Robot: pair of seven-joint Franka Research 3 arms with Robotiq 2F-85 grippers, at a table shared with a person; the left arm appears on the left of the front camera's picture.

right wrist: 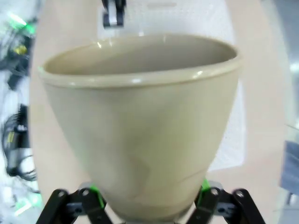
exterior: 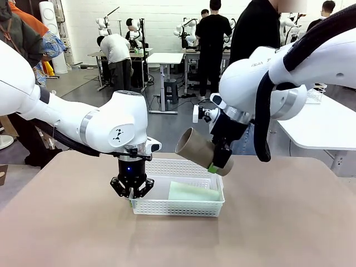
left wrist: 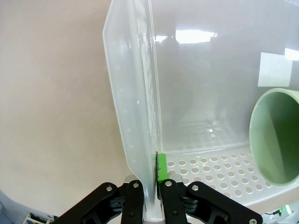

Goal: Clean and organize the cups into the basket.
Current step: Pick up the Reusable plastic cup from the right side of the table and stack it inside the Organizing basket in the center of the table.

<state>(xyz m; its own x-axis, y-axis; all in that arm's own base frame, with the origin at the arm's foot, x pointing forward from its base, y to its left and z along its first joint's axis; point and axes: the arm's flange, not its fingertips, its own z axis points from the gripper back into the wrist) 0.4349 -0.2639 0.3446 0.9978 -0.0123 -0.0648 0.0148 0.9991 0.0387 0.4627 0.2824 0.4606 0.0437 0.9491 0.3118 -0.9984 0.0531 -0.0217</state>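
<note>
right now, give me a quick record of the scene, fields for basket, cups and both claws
basket: on the table, one cup inside
mint cup: lying on its side in the basket
tan cup: in the air above the basket, tilted, mouth toward the robot's left
left claw: shut on the basket's left end wall
right claw: shut on the tan cup near its base

Right gripper (exterior: 218, 163) holds tan cup (exterior: 196, 147) above basket (exterior: 178, 207).
</note>
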